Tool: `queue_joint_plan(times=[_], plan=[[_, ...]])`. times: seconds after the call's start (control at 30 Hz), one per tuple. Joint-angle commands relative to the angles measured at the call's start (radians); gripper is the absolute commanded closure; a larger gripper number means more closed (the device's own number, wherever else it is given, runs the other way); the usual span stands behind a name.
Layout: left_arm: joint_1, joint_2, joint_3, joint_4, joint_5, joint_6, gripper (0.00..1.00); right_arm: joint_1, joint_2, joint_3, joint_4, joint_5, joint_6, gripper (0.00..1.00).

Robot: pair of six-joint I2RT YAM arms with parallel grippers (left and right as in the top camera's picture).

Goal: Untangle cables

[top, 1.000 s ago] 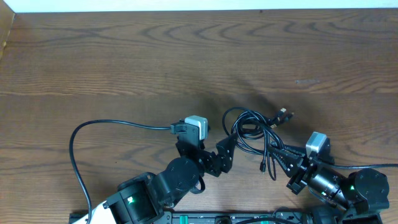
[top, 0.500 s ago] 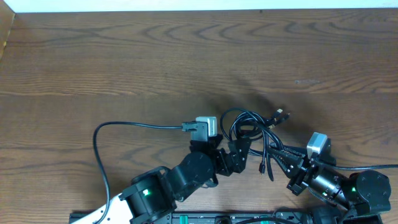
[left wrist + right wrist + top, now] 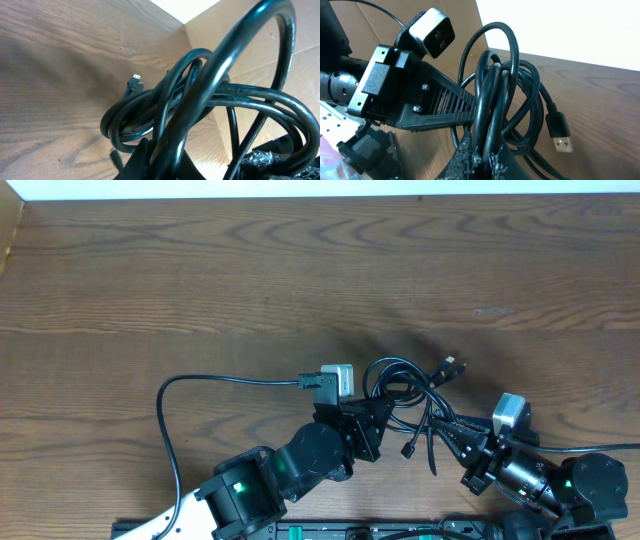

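R gripper (image 3: 456, 437) clamps cables (image 3: 405, 394) at their 5 o'clock. L gripper (image 3: 377, 411), jaws apart, straddles a strand at 8. Cables run 11–5.

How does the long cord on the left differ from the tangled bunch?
The long cord is one strand in a wide curve; the cables are several strands looped together. The long cord runs to the left wrist camera; the cables end in loose plugs. Both are thin and black.
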Motion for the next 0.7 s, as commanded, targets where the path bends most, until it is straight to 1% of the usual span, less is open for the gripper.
queue_joint_plan(times=[0.0, 0.1, 0.13, 0.17, 0.23, 0.27, 0.3, 0.37, 0.4, 0.47, 0.6, 0.67], plan=[[0.002, -0.001, 0.022, 0.002, 0.005, 0.01, 0.93, 0.0, -0.004, 0.006, 0.009, -0.009, 0.007, 0.99], [0.002, -0.001, 0.022, 0.014, -0.015, 0.027, 0.92, 0.0, -0.004, 0.006, 0.005, -0.008, 0.005, 0.99], [0.002, -0.001, 0.022, 0.03, -0.021, 0.073, 0.92, 0.0, -0.004, 0.006, 0.0, -0.008, -0.005, 0.99], [0.002, -0.001, 0.022, 0.048, -0.024, 0.121, 0.93, 0.0, -0.004, 0.006, -0.005, -0.007, -0.011, 0.9], [0.002, -0.002, 0.022, 0.09, -0.026, 0.241, 0.92, 0.0, -0.004, 0.006, -0.028, 0.023, -0.011, 0.59], [0.002, -0.002, 0.022, 0.109, -0.026, 0.299, 0.93, 0.0, -0.004, 0.006, -0.04, 0.042, -0.011, 0.47], [0.002, -0.002, 0.022, 0.124, -0.026, 0.356, 0.93, 0.0, -0.004, 0.006, -0.054, 0.068, -0.011, 0.31], [0.002, -0.002, 0.023, 0.143, -0.026, 0.464, 0.92, 0.0, -0.004, 0.006, -0.08, 0.104, -0.011, 0.09], [0.002, -0.003, 0.022, 0.146, -0.026, 0.517, 0.93, 0.0, -0.004, 0.006, -0.085, 0.108, -0.011, 0.01], [0.002, -0.003, 0.022, 0.146, -0.026, 0.571, 0.93, 0.0, -0.004, 0.006, -0.086, 0.109, -0.011, 0.01], [0.002, -0.003, 0.022, 0.147, -0.025, 0.58, 0.92, 0.0, -0.004, 0.006, -0.094, 0.147, -0.011, 0.01], [0.002, -0.003, 0.022, 0.151, -0.008, 0.611, 0.92, 0.0, -0.004, 0.006, -0.103, 0.166, -0.011, 0.01]])
